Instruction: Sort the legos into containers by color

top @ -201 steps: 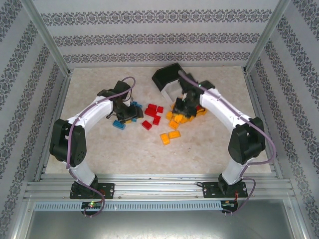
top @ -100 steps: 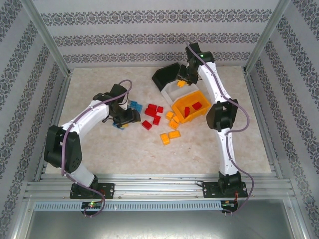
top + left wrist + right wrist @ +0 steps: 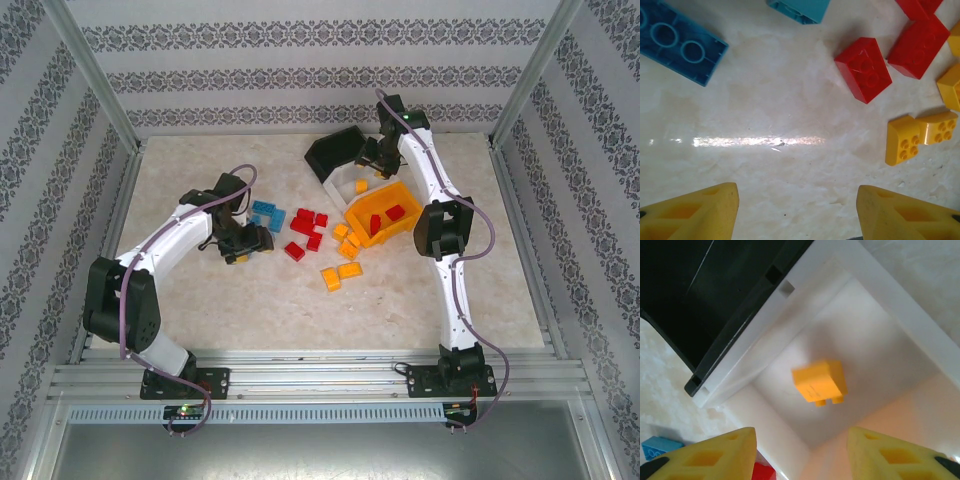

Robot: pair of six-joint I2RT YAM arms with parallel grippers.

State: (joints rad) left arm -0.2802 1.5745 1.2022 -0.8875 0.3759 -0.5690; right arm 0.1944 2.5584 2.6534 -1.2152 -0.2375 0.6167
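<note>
Yellow brick (image 3: 819, 381) lies in the white bin (image 3: 900, 305) at 1 o'clock, under the open, empty right gripper (image 3: 800, 442). Left gripper (image 3: 797, 200): open too. Aim badly and yellows (image 3: 349, 270) join the orange bin (image 3: 360, 212)'s reds (image 3: 395, 212).

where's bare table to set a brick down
Free: the near strip of table in front of the yellow bricks, and the far left corner. Crowded: blue bricks through red bricks to the orange bin.
</note>
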